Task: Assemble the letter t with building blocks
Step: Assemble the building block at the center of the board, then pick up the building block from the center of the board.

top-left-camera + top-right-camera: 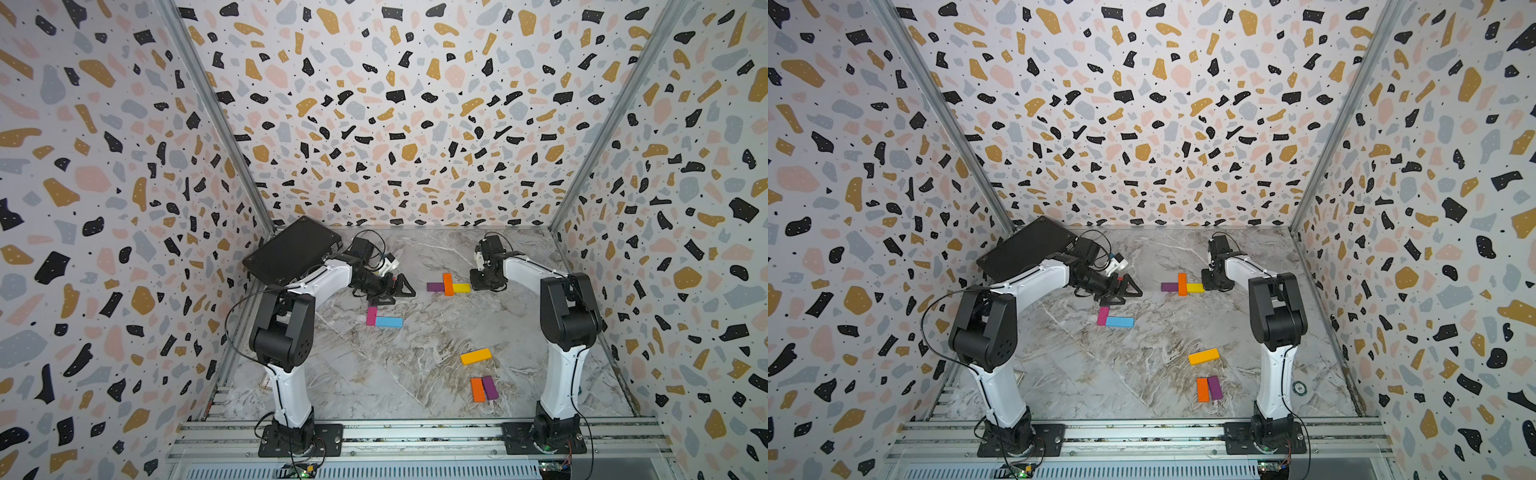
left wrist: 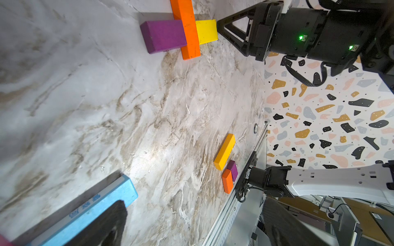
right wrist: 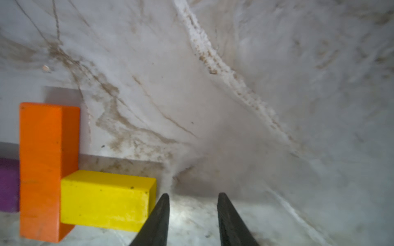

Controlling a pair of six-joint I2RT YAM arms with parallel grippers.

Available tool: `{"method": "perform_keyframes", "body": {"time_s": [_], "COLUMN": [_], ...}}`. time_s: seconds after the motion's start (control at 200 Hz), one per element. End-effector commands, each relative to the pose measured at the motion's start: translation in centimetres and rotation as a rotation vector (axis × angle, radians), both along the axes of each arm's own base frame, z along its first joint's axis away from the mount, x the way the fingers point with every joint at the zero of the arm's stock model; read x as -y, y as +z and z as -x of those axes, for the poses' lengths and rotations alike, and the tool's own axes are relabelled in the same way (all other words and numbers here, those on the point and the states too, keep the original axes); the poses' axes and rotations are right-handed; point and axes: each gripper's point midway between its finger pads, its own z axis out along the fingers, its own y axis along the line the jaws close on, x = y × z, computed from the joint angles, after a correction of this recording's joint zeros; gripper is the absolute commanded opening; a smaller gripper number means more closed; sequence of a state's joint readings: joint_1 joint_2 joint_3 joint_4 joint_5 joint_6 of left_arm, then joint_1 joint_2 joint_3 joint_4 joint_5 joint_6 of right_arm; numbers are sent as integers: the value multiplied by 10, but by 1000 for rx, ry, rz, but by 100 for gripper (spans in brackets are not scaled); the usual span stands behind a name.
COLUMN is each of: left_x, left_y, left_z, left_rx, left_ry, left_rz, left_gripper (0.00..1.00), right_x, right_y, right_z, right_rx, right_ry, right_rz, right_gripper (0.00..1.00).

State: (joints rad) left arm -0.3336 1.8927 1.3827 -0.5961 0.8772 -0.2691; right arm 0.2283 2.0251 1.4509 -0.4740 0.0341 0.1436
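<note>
Purple block [image 1: 434,286] and yellow block [image 1: 461,288] are butted at orange block's [image 1: 447,284] 9 and 3 o'clock. Both jaws are parted, empty: right gripper [image 3: 193,194] just beside yellow, left gripper [image 1: 397,293] wider. Yellow could be clipped askew on retreat.

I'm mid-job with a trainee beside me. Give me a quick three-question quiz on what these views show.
1. True or false: the yellow block touches the orange block that stands crosswise to it.
2. Which block lies against the pink block? A) blue block B) orange block C) yellow block
3. Short answer: what do the right arm's jaws hold?

Key:
1. True.
2. A.
3. Nothing. They stand apart and empty, just beside the yellow block.
</note>
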Motion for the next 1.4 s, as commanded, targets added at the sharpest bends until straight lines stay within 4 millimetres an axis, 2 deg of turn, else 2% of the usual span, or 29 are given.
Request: {"method": "perform_keyframes", "body": {"time_s": [0.0, 0.085, 0.165, 0.21, 0.305, 0.4, 0.486, 0.551, 0.571, 0.581, 0.616, 0.701, 0.711, 0.721, 0.741, 0.861, 0.921, 1.001, 1.141, 1.251, 1.372, 1.397], "left_x": [3, 8, 16, 22, 35, 51, 59, 66, 69, 70, 74, 78, 78, 79, 79, 76, 70, 62, 48, 40, 29, 27], "left_y": [20, 34, 46, 47, 41, 26, 14, 9, 7, 6, 3, -3, -4, -4, -4, -4, -5, 0, 15, 25, 30, 30], "left_z": [-3, 3, 12, 19, 33, 59, 85, 103, 108, 110, 118, 141, 144, 147, 152, 174, 178, 179, 182, 190, 193, 193], "left_rx": [99, 194, 273, 301, 279, 292, 335, 299, 281, 270, 240, 165, 159, 153, 141, 103, 102, 123, 143, 128, 125, 125], "left_ry": [-25, -57, -95, -111, -118, -167, -225, -213, -201, -193, -170, -137, -137, -136, -135, -132, -126, -108, -106, -123, -131, -129], "left_rz": [36, 17, -9, -43, -118, -234, -362, -372, -366, -365, -362, -381, -384, -387, -390, -380, -386, -390, -341, -269, -227, -223], "left_gripper": [100, 100, 100, 95, 85, 82, 82, 82, 81, 81, 79, 77, 77, 77, 77, 77, 77, 78, 81, 82, 83, 83], "right_x": [27, 31, 26, 23, 15, 11, 9, 4, 1, -2, -10, -19, -20, -19, -19, -20, -19, -7, -17, -9, -2, 1], "right_y": [63, 86, 99, 102, 105, 100, 88, 82, 82, 83, 89, 114, 115, 116, 117, 110, 95, 74, 61, 51, 41, 39], "right_z": [4, 15, 38, 54, 97, 147, 194, 228, 236, 239, 247, 254, 254, 254, 256, 268, 278, 292, 306, 325, 334, 334], "right_rx": [111, 137, 139, 134, 101, 65, 9, -34, -38, -30, 21, 93, 90, 88, 81, 22, -29, -102, -176, -191, -157, -148], "right_ry": [8, 20, 33, 36, 33, 18, 21, 29, 38, 53, 94, 79, 70, 61, 48, -3, -57, -112, -81, -67, -94, -104], "right_rz": [158, 167, 107, 62, -50, -154, -221, -291, -312, -316, -292, -334, -342, -346, -347, -393, -411, -325, -193, -29, -33, -29], "right_gripper": [44, 45, 46, 46, 45, 46, 49, 54, 59, 65, 76, 82, 87, 96, 99, 100, 100, 100, 100, 100, 100, 96]}}
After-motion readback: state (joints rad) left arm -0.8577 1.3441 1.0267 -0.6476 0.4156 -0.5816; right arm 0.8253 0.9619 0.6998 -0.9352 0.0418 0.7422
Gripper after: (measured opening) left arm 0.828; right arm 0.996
